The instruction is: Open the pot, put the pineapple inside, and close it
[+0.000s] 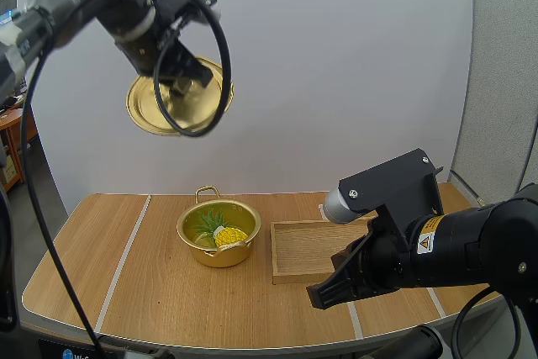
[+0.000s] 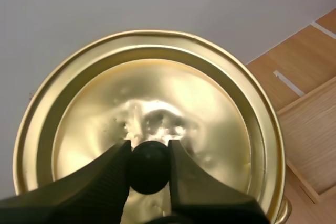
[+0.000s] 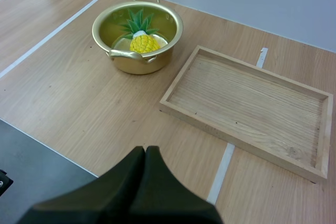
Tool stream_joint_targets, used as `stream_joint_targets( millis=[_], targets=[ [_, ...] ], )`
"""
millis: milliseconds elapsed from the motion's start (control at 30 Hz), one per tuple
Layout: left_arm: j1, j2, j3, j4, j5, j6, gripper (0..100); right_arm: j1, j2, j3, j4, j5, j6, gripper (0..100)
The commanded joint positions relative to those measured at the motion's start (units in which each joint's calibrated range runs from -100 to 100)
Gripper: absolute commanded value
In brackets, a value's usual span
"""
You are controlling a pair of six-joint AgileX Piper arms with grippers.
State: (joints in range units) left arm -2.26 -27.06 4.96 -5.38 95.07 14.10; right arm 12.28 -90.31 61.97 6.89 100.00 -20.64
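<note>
A gold pot (image 1: 218, 234) (image 3: 138, 35) stands open on the table, with a yellow pineapple (image 1: 229, 235) (image 3: 144, 42) and its green leaves inside. High above the table's left side, my left gripper (image 1: 179, 81) (image 2: 149, 169) is shut on the black knob (image 2: 149, 167) of the gold lid (image 1: 179, 99) (image 2: 152, 114), which hangs tilted in the air. My right gripper (image 1: 321, 293) (image 3: 145, 153) hovers low over the front of the table, right of the pot, fingers shut together with nothing between them.
An empty wooden tray (image 1: 315, 250) (image 3: 249, 108) lies on the table right of the pot. White tape lines (image 3: 52, 34) cross the wooden tabletop. The table's front edge is close below my right gripper.
</note>
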Motion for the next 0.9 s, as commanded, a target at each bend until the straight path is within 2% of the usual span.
stream_joint_targets(
  millis=[0,233,600,867],
  targets=[
    [-0.01,0.08,8.13,-1.7,-13.9,0.25,0,-0.25,-0.47,0.18,0.15,0.0,-0.57,0],
    [-0.01,5.13,12.18,-7.01,-9.86,6.97,0,-0.25,-0.47,0.18,0.15,0.0,-0.57,0],
    [-0.01,16.29,12.68,-8.14,-7.27,7.95,0,-0.25,-0.47,0.18,0.15,0.0,-0.57,0],
    [-0.01,20.75,13.5,-13.04,-5.59,9.97,0,-0.25,-0.47,0.18,0.05,0.0,-0.57,0]
  ],
)
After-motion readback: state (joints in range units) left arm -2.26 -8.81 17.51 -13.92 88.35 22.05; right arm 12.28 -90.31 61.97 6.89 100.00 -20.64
